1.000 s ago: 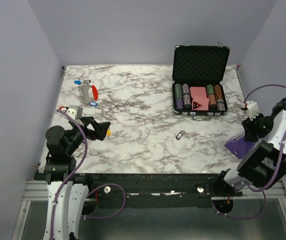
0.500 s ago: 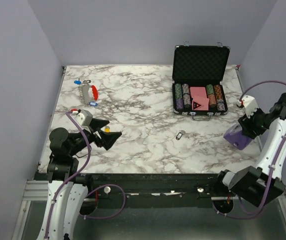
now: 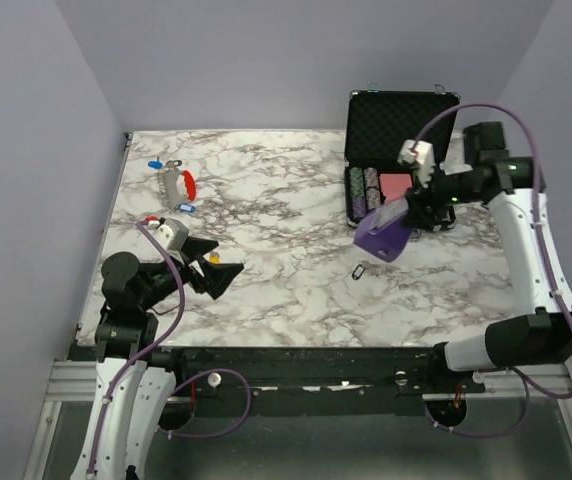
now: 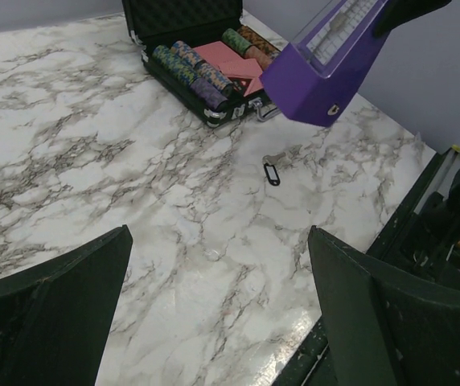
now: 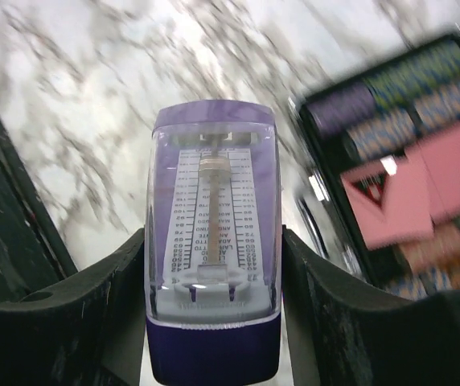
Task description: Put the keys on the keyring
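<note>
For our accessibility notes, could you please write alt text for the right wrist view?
A purple wedge-shaped block with a clear scaled front is clamped between the right arm's dark jaws. Beyond it lies a blurred marble table, with poker chips and pink cards toward the picture's right side.

Even, diffuse overhead light washes the marble table [image 3: 286, 200] in the top view, which is bright and sharp except for the motion-blurred right arm, with only short, soft shadows at the foot of the poker chip case [image 3: 401, 125]. In the left wrist view, the left end effector [image 4: 219, 241] frames the scene; its dark fingers [image 4: 53, 314] show little detail against the pale table. Motion blur streaks table and case in the right wrist view, while the purple metronome [image 5: 212, 241], clamped in the right end effector [image 5: 214, 235], is crisp.
</note>
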Robot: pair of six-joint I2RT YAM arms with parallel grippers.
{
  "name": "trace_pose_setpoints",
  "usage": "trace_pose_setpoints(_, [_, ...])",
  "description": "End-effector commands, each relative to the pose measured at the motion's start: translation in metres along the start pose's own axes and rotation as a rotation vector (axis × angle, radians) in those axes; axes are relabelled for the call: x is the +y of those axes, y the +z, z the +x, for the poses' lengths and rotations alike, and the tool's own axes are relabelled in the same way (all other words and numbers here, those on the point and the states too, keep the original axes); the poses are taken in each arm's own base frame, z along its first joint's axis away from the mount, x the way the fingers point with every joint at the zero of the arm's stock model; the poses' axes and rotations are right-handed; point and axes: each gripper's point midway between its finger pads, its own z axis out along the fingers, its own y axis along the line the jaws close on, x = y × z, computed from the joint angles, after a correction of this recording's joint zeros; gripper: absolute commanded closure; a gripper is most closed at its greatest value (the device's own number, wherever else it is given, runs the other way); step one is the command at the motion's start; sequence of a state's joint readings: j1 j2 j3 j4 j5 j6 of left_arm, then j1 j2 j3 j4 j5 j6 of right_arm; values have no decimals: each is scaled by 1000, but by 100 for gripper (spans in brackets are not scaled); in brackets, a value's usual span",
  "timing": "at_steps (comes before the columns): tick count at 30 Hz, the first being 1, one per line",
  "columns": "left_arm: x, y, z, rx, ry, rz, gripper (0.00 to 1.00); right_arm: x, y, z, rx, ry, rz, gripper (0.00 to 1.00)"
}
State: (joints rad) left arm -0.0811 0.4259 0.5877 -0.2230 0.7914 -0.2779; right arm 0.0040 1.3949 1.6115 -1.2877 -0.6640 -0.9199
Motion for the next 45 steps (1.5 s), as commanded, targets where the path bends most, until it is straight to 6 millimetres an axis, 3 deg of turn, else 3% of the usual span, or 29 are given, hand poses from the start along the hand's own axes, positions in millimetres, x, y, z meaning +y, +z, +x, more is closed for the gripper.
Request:
trace_pose_setpoints(1, [16,-4,-5,2,59,-103,1,35,58,-91,-160,-20,-142,89])
trace_pose_setpoints(6, [32,-9,-1,-12,77,-205,1,57,138,-145,-124,-72,-278,90])
trace_pose_setpoints(13, [61,-29,-10,-77,124,-422,1,45,228,-224,-234,-84,-283,90])
trace_pose_setpoints(19, [84,-53,-19,-133,145,-614,1,39,266,-290,-484,-34,-280,91])
trace_pose_setpoints(25, [88,-60,-22,-155,157,-654,1,42,287,-334,-684,128,-357,93])
trace_pose_setpoints(34, [94,-62,-20,-141,156,-686,1,57,336,-348,-795,299,-434,97])
trace_pose_setpoints(39, [96,-63,-19,-133,161,-700,1,72,348,-360,-865,351,-470,98])
trace_pose_setpoints(45, [102,-58,-11,-95,153,-697,1,77,364,-354,-875,350,-480,99])
